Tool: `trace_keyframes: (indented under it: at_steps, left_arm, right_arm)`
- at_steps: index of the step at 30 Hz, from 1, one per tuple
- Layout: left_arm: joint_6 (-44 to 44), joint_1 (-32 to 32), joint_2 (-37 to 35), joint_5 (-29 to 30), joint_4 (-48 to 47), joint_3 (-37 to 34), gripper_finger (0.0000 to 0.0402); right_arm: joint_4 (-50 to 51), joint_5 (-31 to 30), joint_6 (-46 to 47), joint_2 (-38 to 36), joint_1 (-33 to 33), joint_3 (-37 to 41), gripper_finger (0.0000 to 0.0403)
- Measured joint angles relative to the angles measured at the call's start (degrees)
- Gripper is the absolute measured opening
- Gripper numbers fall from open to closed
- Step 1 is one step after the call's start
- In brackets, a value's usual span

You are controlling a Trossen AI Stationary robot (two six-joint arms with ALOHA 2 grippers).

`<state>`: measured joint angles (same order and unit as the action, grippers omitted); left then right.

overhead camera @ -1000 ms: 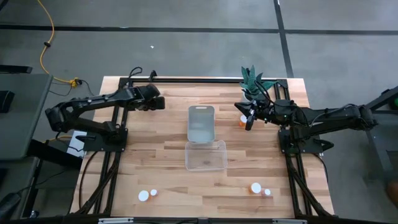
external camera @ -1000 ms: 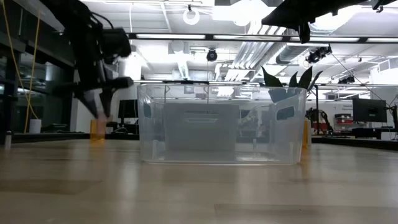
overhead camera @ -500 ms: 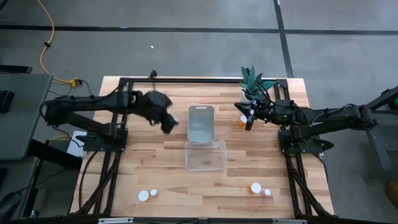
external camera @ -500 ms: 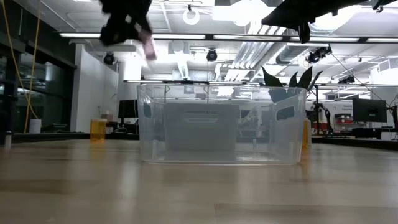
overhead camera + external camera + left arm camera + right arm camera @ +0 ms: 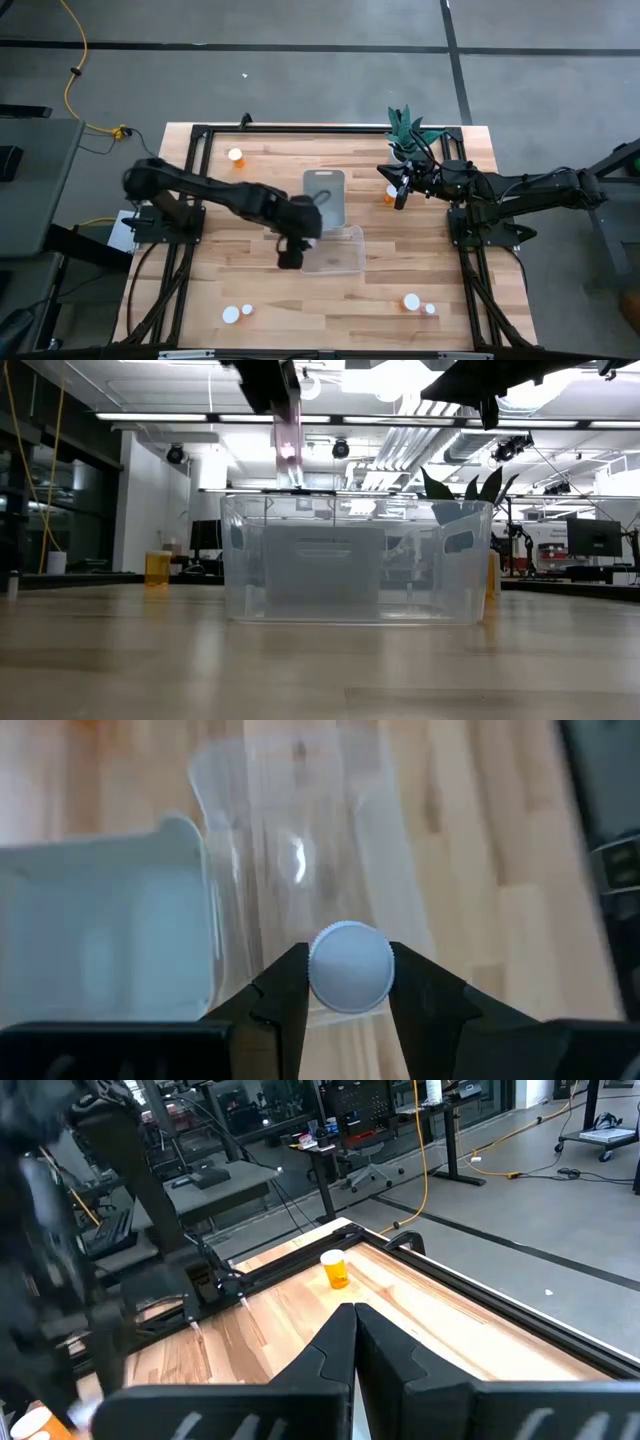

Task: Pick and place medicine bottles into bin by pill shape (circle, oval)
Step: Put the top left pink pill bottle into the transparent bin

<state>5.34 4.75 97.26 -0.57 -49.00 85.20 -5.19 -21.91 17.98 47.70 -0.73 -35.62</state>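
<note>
The left gripper [image 5: 348, 982] jaws pinch a small pill bottle with a round white cap [image 5: 350, 966] at the cap's sides, over the clear plastic bin [image 5: 332, 250] at the high view's centre. It looks light, rigid and slippery. Its clear, pinkish body shows in the low view; its pills are hidden. The right gripper [image 5: 354, 1320] jaws are pressed together, empty.

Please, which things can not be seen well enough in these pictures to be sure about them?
- Pill shape: no view shows inside any bottle. The left gripper holds one bottle, seen cap-on.
- Bottle beside the right gripper: high view, partly behind the fingers.
- Two near-edge bottle pairs: high view, too small for labels.
</note>
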Motion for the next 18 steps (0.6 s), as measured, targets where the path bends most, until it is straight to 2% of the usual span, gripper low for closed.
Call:
trace_keyframes:
  at_steps: [5, 12, 18]
  left_arm:
    - [1.91, 0.4, 6.96, 0.33, -0.13, 0.03, 0.011]
    - [6.31, 2.05, 12.88, 10.2, 1.18, 0.01, 0.011]
    - [7.69, 2.85, 13.63, 9.8, 4.93, 0.01, 0.011]
  right_arm:
    - [0.01, 0.0, -0.01, 0.0, 0.0, 0.0, 0.0001]
    - [0.23, 0.0, -0.14, 0.0, -0.01, 0.0, 0.0001]
    - [0.32, -0.02, -0.46, 0.0, -0.02, 0.02, 0.0001]
